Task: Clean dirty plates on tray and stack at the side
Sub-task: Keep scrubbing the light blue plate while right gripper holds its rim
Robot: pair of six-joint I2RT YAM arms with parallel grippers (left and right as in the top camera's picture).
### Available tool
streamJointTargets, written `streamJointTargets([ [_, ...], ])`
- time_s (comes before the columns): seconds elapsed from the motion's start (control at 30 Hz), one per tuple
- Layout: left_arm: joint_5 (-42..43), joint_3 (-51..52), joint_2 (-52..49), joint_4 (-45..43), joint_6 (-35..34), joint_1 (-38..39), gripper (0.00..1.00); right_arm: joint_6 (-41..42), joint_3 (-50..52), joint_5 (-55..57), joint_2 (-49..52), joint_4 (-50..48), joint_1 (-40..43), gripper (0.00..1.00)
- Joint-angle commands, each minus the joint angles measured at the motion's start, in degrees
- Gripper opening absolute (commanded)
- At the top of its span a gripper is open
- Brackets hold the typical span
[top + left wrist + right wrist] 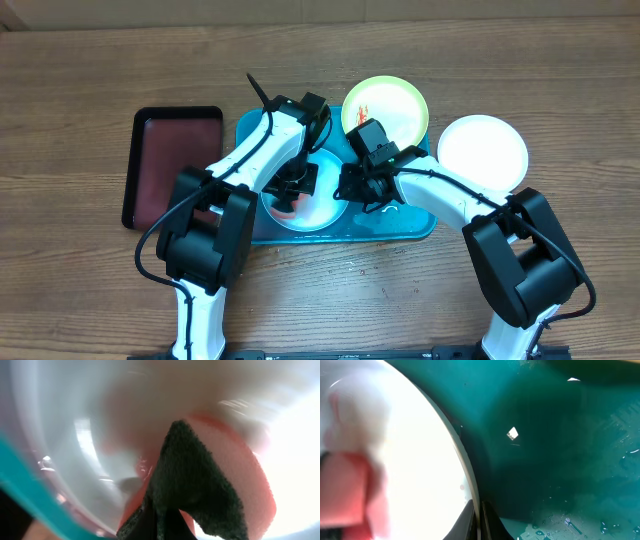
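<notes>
The tray [400,228] lies mid-table, with 3 plates on or beside it. The pale cyan plate [322,212] sits inside the tray toward its near left side. The yellow-green rimmed plate [400,112] rests over the tray's far right corner, partly past the far rim, and carries a red-orange smear on its left half. The white plate [483,150] lies on the table [80,80] just right of the tray and looks clean.

The left gripper [293,190] is down over the pale cyan plate, its jaws pinching a sponge [200,480]. The sponge's dark green scouring face and pink body are pressed against the plate's inner surface [60,435]. The view is blurred, and a strip of tray [25,490] shows at the lower left.

The right gripper [350,188] is at the same plate's right edge. In the right wrist view its jaws [479,522] sit 1 on each side of the rim, clamping it. The plate [420,460] fills the left of that view with the sponge [347,492] blurred on it. The wet tray floor [545,485] lies to the right.

A black tray [175,160] with a dark red inside lies left of the cyan one.
</notes>
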State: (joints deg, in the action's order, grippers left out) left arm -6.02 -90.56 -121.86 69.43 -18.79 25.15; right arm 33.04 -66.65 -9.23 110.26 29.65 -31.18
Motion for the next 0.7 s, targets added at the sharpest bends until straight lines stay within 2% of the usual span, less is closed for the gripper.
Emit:
streamJointTargets([
  [0.0, -10.3, 0.4, 0.4, -1.7, -7.3, -0.1, 0.04, 0.0, 0.1, 0.2, 1.0, 0.4, -0.2, 0.04],
  [0.1, -11.1, 0.4, 0.4, -6.1, -9.0, -0.1, 0.04, 0.0, 0.1, 0.2, 1.0, 0.4, -0.2, 0.04],
  [0.33, -9.3, 0.3, 0.4, -16.2, -8.3, 0.0, 0.04, -0.1, 0.1, 0.2, 1.0, 0.5, -0.2, 0.04],
  [0.4, -2.9, 0.3, 0.4, -17.3, -3.2, 0.0, 0.04, -0.1, 0.1, 0.2, 1.0, 0.5, -0.2, 0.05],
  [0.6, 26.0, 0.3, 0.4, -15.4, 19.4, 0.0, 0.04, -0.1, 0.1, 0.2, 1.0, 0.4, -0.2, 0.04],
  [0.67, 28.5, 0.3, 0.4, -14.3, 21.6, 0.0, 0.04, -0.1, 0.1, 0.2, 1.0, 0.4, -0.2, 0.04],
])
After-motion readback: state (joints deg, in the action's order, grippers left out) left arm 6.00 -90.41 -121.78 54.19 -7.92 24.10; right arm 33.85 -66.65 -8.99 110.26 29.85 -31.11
